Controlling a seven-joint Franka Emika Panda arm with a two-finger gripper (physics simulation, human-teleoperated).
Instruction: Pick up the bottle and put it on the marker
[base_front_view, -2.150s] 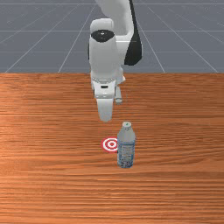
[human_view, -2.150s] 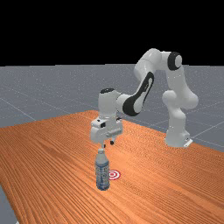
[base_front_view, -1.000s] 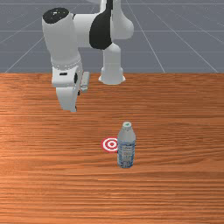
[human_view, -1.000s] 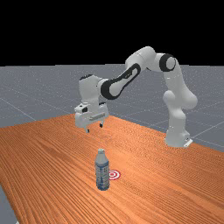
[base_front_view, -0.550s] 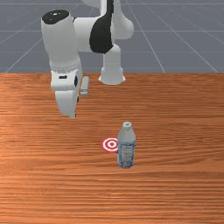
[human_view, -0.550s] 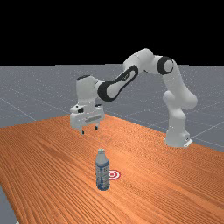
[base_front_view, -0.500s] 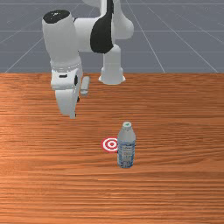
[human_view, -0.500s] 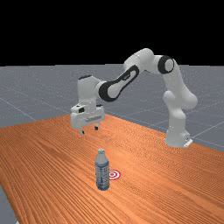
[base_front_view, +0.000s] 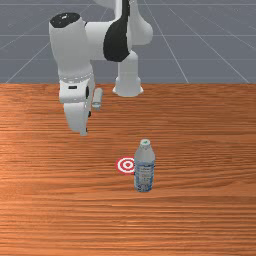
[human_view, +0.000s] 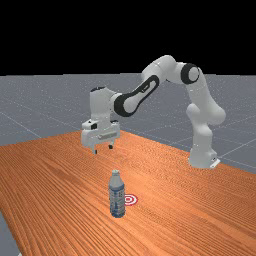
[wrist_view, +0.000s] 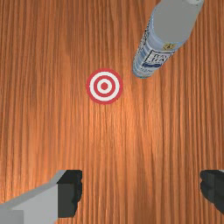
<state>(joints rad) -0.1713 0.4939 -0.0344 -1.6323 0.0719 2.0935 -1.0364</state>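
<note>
Presently, hand (human_view: 103, 149) open, fingers spread, above the surface (human_view: 180, 200) and well apart from the bottle (human_view: 117, 197). Bottle upright, near the red-and-white marker (wrist_view: 104, 86).

"What do you look out on?"
"I see an orange-brown wooden table (human_view: 190, 215), its surface shining in places."
"And beyond it?"
"A pale-lined grey floor (human_view: 45, 100), with blackness (human_view: 75, 35) above in the far view."

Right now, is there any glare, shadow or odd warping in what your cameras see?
Far view: a pale sheen on the table around the marker; front view: no clear shadow beside the bottle; wrist view: the bottle seems to lean, probably just perspective, and the table looks brighter near the marker.
</note>
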